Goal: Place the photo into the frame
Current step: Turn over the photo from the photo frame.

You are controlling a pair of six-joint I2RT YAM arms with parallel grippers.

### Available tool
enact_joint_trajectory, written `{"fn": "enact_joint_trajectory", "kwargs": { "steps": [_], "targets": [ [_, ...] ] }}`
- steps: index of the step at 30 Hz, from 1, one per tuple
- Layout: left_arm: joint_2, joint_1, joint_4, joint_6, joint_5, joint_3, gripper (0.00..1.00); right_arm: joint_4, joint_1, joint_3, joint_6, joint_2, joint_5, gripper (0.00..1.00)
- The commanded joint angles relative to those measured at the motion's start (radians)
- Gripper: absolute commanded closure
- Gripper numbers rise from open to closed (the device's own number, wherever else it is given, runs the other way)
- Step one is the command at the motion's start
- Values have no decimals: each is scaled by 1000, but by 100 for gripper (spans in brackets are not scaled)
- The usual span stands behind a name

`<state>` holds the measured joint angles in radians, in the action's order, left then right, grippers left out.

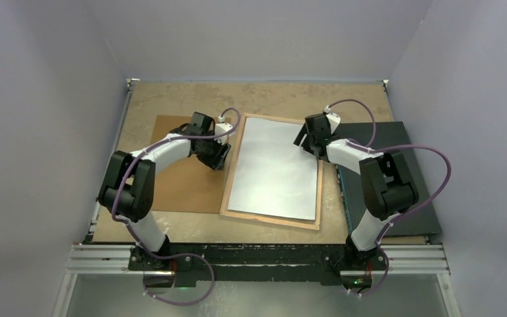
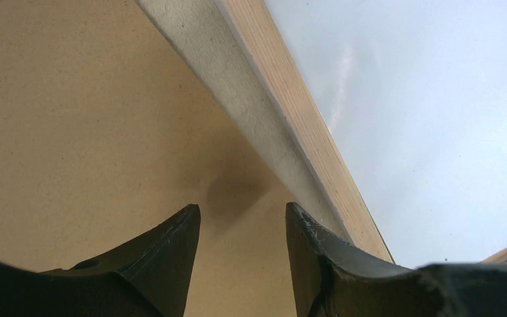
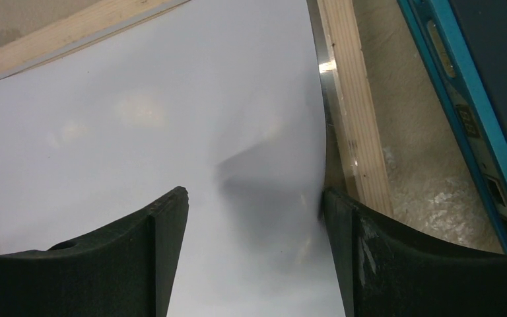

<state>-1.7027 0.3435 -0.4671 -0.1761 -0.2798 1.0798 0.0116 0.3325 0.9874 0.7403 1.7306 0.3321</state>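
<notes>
The photo (image 1: 274, 168) lies white back up inside the frame (image 1: 269, 220), whose light wood back faces up in the middle of the table. My left gripper (image 1: 221, 158) is open and empty over the brown backing board (image 2: 92, 119), just left of the frame's left rail (image 2: 304, 125). My right gripper (image 1: 305, 142) is open over the photo's right edge (image 3: 171, 112); its right finger (image 3: 370, 244) sits at the paper's edge beside the frame's right rail (image 3: 353, 105). The paper bulges up a little along that edge.
The brown backing board (image 1: 185, 178) lies left of the frame under my left arm. A dark flat mat (image 1: 403, 172) with a blue-edged tool (image 3: 462, 112) lies right of the frame. Walls close in the table on three sides.
</notes>
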Motion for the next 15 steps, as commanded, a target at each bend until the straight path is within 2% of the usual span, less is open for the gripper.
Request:
{"fn": "enact_joint_trajectory", "kwargs": {
  "steps": [1, 7, 15],
  "targets": [
    [-57, 5, 72, -10, -40, 42, 52, -104, -4, -47, 34, 87, -115, 23],
    [-99, 6, 91, -7, -66, 64, 52, -122, -4, -74, 63, 97, -119, 23],
    [-86, 7, 69, -13, -74, 80, 52, -205, -4, -17, 57, 42, -65, 22]
  ]
}}
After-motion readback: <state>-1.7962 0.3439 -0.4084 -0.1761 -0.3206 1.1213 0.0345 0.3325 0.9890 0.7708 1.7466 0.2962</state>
